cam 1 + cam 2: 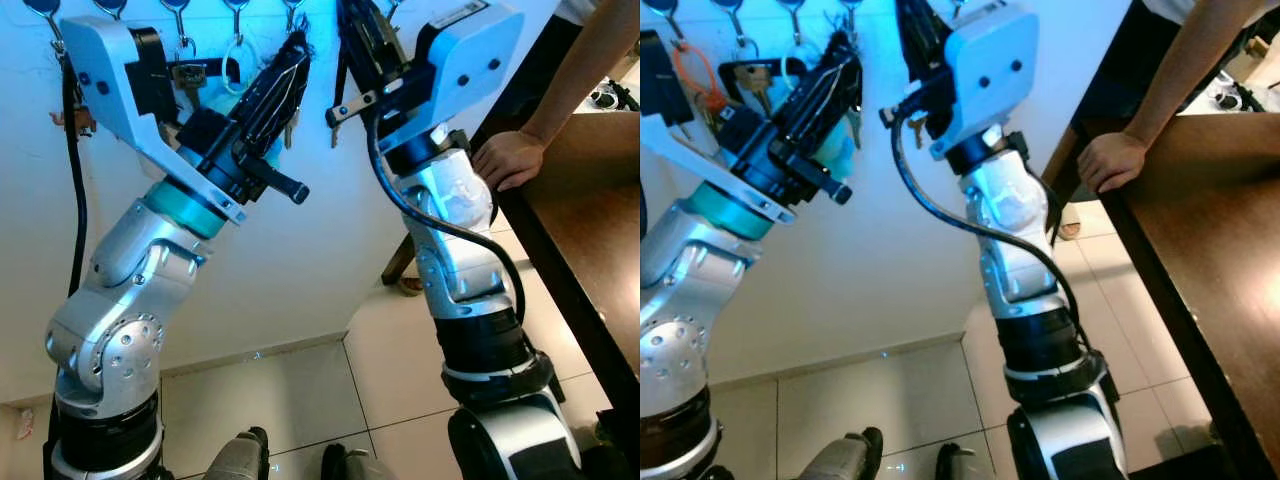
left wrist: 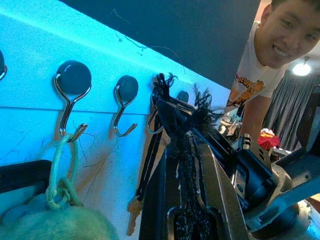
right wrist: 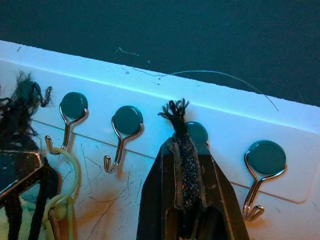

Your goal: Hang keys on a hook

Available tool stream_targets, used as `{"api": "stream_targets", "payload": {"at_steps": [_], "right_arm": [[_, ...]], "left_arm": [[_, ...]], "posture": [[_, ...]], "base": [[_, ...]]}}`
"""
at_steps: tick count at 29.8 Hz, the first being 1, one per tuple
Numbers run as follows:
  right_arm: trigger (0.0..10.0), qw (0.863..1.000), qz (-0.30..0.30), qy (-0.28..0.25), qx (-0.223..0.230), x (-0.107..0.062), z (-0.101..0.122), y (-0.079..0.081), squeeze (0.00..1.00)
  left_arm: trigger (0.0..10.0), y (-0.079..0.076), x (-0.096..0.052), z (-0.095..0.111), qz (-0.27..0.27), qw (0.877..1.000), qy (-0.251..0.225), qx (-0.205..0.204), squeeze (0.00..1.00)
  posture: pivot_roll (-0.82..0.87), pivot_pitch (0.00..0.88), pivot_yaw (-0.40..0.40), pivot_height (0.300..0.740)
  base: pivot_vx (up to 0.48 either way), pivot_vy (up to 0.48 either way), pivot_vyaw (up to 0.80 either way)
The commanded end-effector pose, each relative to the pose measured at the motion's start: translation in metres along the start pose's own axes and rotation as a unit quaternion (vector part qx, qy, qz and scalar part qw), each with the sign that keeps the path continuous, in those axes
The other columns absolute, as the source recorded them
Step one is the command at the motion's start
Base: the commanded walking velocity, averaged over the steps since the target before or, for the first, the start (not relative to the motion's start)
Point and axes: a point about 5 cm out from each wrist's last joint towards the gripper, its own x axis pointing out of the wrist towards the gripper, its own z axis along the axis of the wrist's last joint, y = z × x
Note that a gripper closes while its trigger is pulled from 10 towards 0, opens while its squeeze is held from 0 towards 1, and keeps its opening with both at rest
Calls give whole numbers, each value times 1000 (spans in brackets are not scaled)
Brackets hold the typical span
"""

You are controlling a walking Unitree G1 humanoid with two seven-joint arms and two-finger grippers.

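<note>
- The black cord [image 3: 186,165] runs lengthwise along the right gripper [image 3: 186,145], its frayed tip toward the hooks, at the frame's centre.
- That gripper is clamped on the cord.
- The left gripper [image 2: 186,140] pinches a second cord strand [image 2: 187,165].
- Three hooks [image 3: 121,135] show fully (right wrist view).
- A key [image 2: 134,220] hangs at lower centre (left wrist view).
</note>
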Motion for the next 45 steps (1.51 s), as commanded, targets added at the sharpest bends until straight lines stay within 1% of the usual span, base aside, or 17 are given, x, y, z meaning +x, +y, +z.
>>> {"api": "stream_targets", "payload": {"at_steps": [1, 2, 5, 6, 8, 9, 10, 16, 25, 27, 29, 33, 35, 37, 39, 41, 45], "right_arm": [[10000, 1000, 11, 0, -2, 2, -2, 5, 0], [10000, 999, 38, -10, 5, 1, 0, 12, 0], [10000, 999, 45, -13, 7, 1, 1, 14, 0], [10000, 999, 43, -26, 17, 1, 5, 15, 0], [10000, 999, 13, -42, 24, -2, 12, 10, 0], [10000, 999, 13, -42, 24, -2, 12, 10, 0], [10000, 999, -3, -41, 25, -4, 11, 7, 0], [10000, 999, -15, -25, 21, -12, 4, 6, 0], [10000, 999, -37, -27, 20, -12, 4, 0, 0], [10000, 998, -42, -29, 24, -12, 5, -1, 0], [10000, 997, -60, -39, 39, -10, 9, -5, 0], [10000, 996, -62, -42, 40, -10, 11, -6, 0], [10000, 997, -59, -41, 41, -10, 11, -6, 0], [10000, 999, -21, -30, 33, -11, 7, 4, 0], [10000, 999, -21, -30, 33, -11, 7, 4, 0], [10000, 999, 9, -24, 29, -12, 5, 13, 0], [10000, 999, 18, -25, 32, -12, 5, 15, 0]], "left_arm": [[10000, -4, -2, 1, -8, 1000, 2, 1, 0], [10000, -4, -2, 1, -8, 1000, 0, 1, 0], [10000, -4, -2, 1, -8, 1000, 0, 0, 0], [10000, -5, -2, 1, -9, 1000, -1, -1, 0], [10000, -7, -2, -1, -10, 1000, 1, -3, 0], [10000, -7, -2, -1, -10, 1000, 1, -3, 0], [10000, -7, -2, -2, -10, 1000, 2, -4, 0], [10000, -7, -2, -4, -11, 1000, 7, -5, 0], [10000, -7, -3, -6, -11, 1000, 10, -4, 0], [10000, -7, -3, -6, -11, 1000, 10, -4, 0], [10000, -8, -4, -7, -10, 1000, 12, -5, 0], [10000, -8, -4, -7, -11, 1000, 12, -5, 0], [10000, -8, -4, -7, -11, 1000, 12, -5, 0], [10000, -9, -3, -7, -11, 1000, 11, -6, 0], [10000, -9, -3, -7, -11, 1000, 11, -6, 0], [10000, -9, -3, -7, -11, 1000, 9, -7, 0], [10000, -10, -3, -8, -11, 1000, 9, -7, 0]], "posture": [[160, 126, 30, 740], [162, 123, 28, 740], [162, 123, 28, 740], [158, 120, 28, 740], [155, 120, 30, 740], [155, 120, 30, 740], [155, 120, 30, 740], [141, 114, 36, 740], [142, 113, 34, 740], [144, 111, 35, 740], [146, 111, 37, 740], [146, 111, 37, 740], [146, 111, 37, 740], [146, 111, 37, 740], [146, 111, 37, 740], [144, 105, 33, 740], [146, 103, 31, 740]], "base": [[0, 0, 0], [0, 0, 0], [0, 0, 0], [0, 0, 0], [0, 0, 0], [0, 0, 0], [0, 0, 0], [0, 0, 0], [0, 0, 0], [0, 0, 0], [0, 0, 0], [0, 0, 0], [0, 0, 0], [0, 0, 0], [0, 0, 0], [0, 0, 0], [0, 0, 0]]}}
